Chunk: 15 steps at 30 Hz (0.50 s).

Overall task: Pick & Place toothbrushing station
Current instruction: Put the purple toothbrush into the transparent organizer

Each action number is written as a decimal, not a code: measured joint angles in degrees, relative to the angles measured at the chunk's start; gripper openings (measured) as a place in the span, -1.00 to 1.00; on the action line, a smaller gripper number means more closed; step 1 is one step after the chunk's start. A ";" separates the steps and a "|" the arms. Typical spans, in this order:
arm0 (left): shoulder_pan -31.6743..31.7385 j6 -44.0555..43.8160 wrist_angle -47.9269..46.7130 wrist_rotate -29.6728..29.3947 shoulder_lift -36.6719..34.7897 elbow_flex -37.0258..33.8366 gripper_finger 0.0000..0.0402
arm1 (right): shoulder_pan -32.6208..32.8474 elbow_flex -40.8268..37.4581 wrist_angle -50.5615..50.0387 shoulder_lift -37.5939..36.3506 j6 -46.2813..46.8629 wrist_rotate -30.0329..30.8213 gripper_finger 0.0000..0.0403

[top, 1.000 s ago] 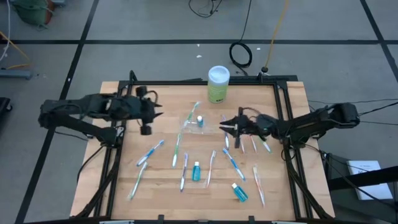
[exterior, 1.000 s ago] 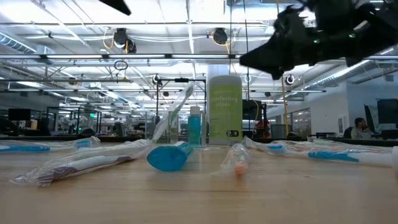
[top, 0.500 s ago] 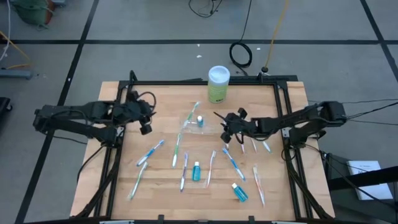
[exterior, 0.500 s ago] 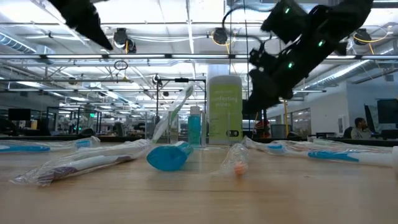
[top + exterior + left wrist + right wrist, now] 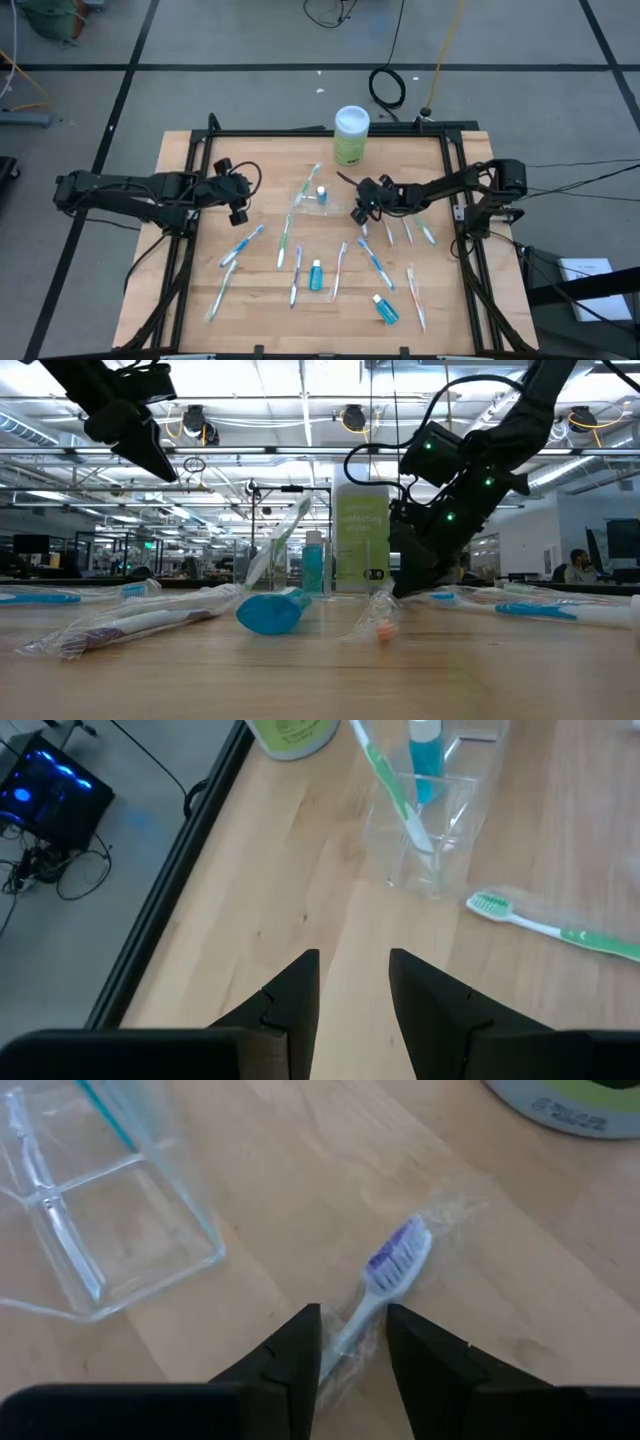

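i see the toothbrushing station, a small clear plastic holder with compartments, standing on the light wooden table toward its far middle, just in front of the green cylindrical canister with a white lid. a green toothbrush leans in one compartment and a small blue bottle with a white cap sits in it too. neither claw touches the holder.

the right gripper is low over the table just to the right of the holder, tip down near the wood. in its wrist view the two dark fingers stand a narrow gap apart, straddling the handle of a wrapped toothbrush with purple bristles; they look parted and not clamped on it. the holder's clear wall lies close beside.

the left gripper hangs above the table's left part, well apart from the holder. its fingers are slightly parted and hold nothing.

a loose green toothbrush lies on the wood just beside the holder. more wrapped toothbrushes and blue bottles lie scattered nearer the front.
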 joint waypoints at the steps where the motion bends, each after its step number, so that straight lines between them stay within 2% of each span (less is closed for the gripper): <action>1: 0.00 0.09 0.05 0.00 0.00 0.00 -0.36 | -0.07 0.00 0.00 0.02 -0.22 -0.51 -0.49; 8: 0.00 0.68 -0.07 0.02 0.00 0.00 -0.36 | -0.90 -0.15 0.02 -1.13 0.86 -1.67 -0.94; 12: 0.00 0.66 -0.13 0.02 0.00 0.00 -0.36 | -1.51 -0.40 1.71 -2.52 1.46 -2.12 -0.93; 15: 0.00 0.22 -0.13 0.03 0.00 0.00 -0.36 | -1.66 -0.37 3.23 -4.95 0.98 -0.14 -0.96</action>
